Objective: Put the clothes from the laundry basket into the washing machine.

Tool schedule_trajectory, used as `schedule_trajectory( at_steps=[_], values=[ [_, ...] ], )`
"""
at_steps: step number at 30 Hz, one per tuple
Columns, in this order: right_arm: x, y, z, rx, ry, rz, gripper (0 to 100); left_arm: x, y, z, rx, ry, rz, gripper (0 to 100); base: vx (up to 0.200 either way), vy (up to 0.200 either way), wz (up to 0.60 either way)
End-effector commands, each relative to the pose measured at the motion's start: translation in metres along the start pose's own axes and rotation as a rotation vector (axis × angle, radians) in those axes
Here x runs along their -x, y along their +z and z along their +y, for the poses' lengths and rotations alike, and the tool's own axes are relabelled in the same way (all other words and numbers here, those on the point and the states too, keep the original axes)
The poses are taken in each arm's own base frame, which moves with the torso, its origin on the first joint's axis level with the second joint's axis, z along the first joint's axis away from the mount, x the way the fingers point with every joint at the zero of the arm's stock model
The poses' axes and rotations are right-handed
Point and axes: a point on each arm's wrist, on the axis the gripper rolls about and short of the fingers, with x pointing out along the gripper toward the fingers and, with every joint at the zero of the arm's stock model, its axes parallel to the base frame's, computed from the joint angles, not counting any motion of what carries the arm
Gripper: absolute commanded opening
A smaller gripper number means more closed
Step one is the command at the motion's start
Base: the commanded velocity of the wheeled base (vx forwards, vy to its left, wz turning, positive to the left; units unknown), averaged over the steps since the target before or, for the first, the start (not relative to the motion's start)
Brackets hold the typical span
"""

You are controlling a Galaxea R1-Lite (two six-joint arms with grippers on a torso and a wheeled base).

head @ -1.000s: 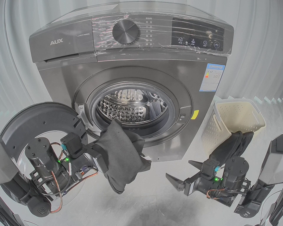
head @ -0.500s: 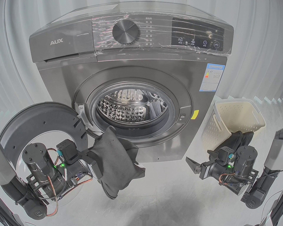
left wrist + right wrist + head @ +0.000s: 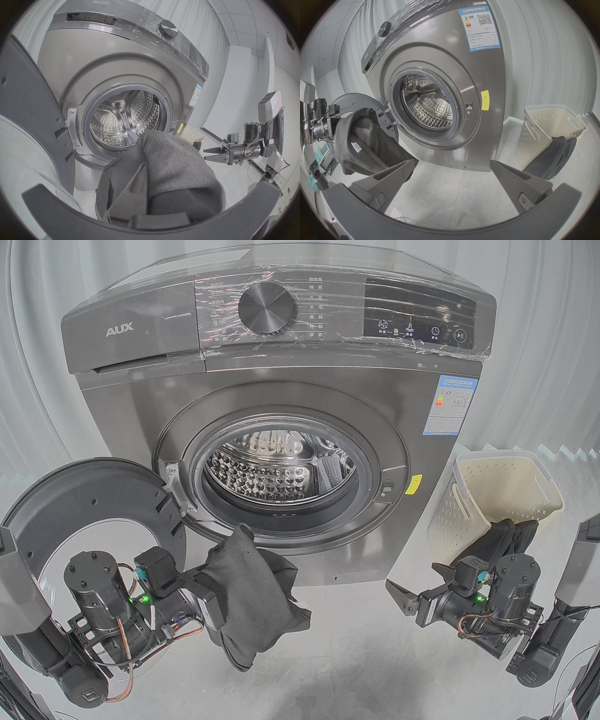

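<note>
My left end effector [image 3: 209,609] is pinching the dark garment [image 3: 256,596] by one edge. The cloth hangs in front of the washing machine [image 3: 275,384], and its top corner is just at the lower lip of the drum [image 3: 281,471] opening. None of it is inside yet. Most of the bulk sags below the lip, so the main risk is driving straight in: I expect the cloth to hit the front panel or drag on the door seal [image 3: 206,515] and bunch up outside. I need to lift first, then go forward. If I release early it lands on the floor [image 3: 350,665]. The grip is on an edge fold only, and I can't tell how deep the bite is, so a snag on the seal could pull the cloth free. The open door [image 3: 87,496] sits right beside my left arm, and a wide swing could knock it. My right end effector [image 3: 411,580] is spread and empty, low and near the laundry basket [image 3: 506,484]. A second garment [image 3: 500,543] is draped over the basket's front rim and hangs mostly outside. It could slide to the floor, and the basket looks light, so a sideways tug on that garment may tip or drag it.
</note>
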Motion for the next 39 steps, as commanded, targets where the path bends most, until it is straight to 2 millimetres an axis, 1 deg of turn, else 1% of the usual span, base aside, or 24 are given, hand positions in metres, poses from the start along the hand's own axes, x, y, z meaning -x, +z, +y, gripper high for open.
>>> schedule_trajectory(
  at_steps=[1, 16, 19, 21, 23, 25, 27, 32, 36, 38, 39],
  values=[
    [0.000, 0.000, 0.002, 0.002, 0.009, -0.002, 100, -0.003, -0.005, 0.000, 0.000, 0.001, 0.023, 0, 0.000, 0.000, 0.00],
    [0.001, 0.000, 0.006, 0.003, 0.022, -0.002, 100, -0.004, -0.008, -0.005, 0.001, -0.021, 0.033, 0, 0.000, 0.000, 0.00],
    [0.001, 0.000, 0.006, 0.003, 0.024, -0.002, 100, -0.006, -0.010, -0.005, 0.002, -0.020, 0.042, 0, 0.200, 0.000, 0.00],
    [0.002, 0.000, 0.008, 0.006, 0.033, -0.003, 100, -0.006, -0.011, -0.006, -0.002, -0.021, 0.047, 0, 0.000, 0.000, 0.00],
    [0.005, 0.002, 0.015, 0.009, 0.059, -0.012, 100, -0.006, -0.012, -0.009, -0.004, -0.019, 0.047, 0, 0.000, 0.000, 0.00],
    [0.008, 0.004, 0.022, 0.011, 0.085, -0.023, 100, -0.009, -0.010, -0.011, -0.005, -0.010, 0.032, 0, 0.000, 0.000, 0.00],
    [0.010, 0.005, 0.024, 0.012, 0.095, -0.027, 100, -0.016, -0.008, -0.012, -0.017, -0.010, 0.015, 0, 0.000, 0.000, 0.00],
    [0.012, 0.004, 0.024, 0.014, 0.097, -0.020, 100, -0.027, -0.010, -0.012, -0.034, -0.025, 0.012, 0, 0.000, 0.000, 0.00],
    [0.013, 0.003, 0.027, 0.017, 0.109, -0.018, 100, -0.041, -0.009, -0.013, -0.030, -0.057, -0.005, 0, 0.000, 0.000, 0.00],
    [0.013, 0.003, 0.027, 0.017, 0.109, -0.018, 100, -0.042, -0.009, -0.013, -0.030, -0.058, -0.006, 0, 0.000, 0.000, 0.00],
    [0.015, 0.002, 0.031, 0.019, 0.123, -0.013, 100, -0.057, -0.009, -0.011, -0.028, -0.053, -0.027, 0, 0.000, 0.000, 0.00]
  ],
)
